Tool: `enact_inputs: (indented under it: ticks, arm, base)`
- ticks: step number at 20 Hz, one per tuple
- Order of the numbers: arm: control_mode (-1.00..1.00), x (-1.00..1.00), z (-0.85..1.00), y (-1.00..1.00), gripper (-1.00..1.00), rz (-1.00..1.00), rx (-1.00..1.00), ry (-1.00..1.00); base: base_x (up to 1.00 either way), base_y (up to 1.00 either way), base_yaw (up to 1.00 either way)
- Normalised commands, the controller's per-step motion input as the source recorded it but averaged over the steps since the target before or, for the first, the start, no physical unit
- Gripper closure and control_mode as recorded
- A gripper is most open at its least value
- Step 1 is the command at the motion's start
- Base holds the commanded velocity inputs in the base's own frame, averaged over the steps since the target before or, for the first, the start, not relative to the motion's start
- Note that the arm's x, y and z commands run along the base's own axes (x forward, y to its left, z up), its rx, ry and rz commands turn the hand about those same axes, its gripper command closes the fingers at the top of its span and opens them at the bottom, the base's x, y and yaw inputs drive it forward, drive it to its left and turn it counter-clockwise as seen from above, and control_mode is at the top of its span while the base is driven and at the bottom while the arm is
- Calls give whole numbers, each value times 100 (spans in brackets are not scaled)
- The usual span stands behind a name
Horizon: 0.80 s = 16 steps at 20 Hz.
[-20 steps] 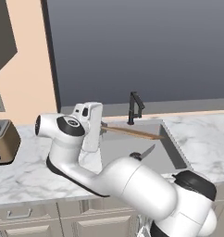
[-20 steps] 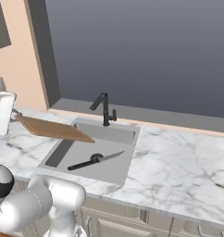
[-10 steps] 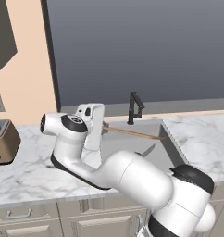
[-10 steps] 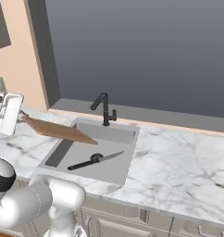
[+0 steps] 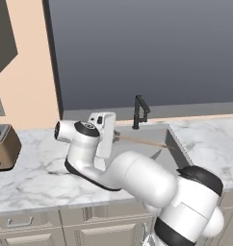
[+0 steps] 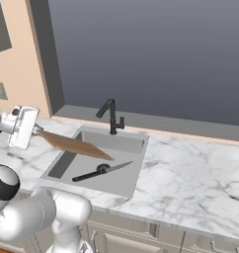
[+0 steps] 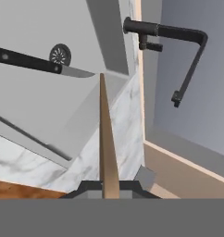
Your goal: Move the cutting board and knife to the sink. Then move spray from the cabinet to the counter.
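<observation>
Jaws closed on the near end of the cutting board [image 6: 74,145], seen edge-on in the hand view as a thin tan strip [image 7: 107,152] running up from between the fingertips. Gripper [image 6: 37,131] at the left rim of the sink [image 6: 136,165], hand turned sideways, board sticking out from it over the basin and sloping slightly down toward its far end. Free end of the board above the basin floor, not resting on it as far as can be told. Compared with a second ago, hand and board carried a little further right toward the basin in the right base view, the board's tip now closer to the knife [image 6: 101,171]. Knife flat on the basin floor, black handle toward the front left, blade pointing right, unmoved from before; in the hand view [image 7: 40,62] lying beside the round drain [image 7: 61,54]. Black faucet [image 6: 110,116] at the back rim of the sink, behind the board. White marble counter [image 6: 190,183] around the basin. In the left base view a brown toaster [image 5: 5,146] at the far left of the counter, well apart from the arm
</observation>
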Motion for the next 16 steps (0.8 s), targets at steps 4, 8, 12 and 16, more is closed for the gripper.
enact_inputs:
  ticks: [4, 8, 12, 16]
  arm:
    - [-100, 42, -36, -34, 100, -2, 0, 0]
    - [-100, 41, -33, -29, 100, 0, 0, 0]
    - [-100, 39, -29, -16, 100, 0, 1, 0]
    - [-100, 37, -32, -9, 100, 0, 2, 0]
  base:
    - [0, 0, 0]
    - [0, 0, 0]
    - [0, 0, 0]
    - [0, 0, 0]
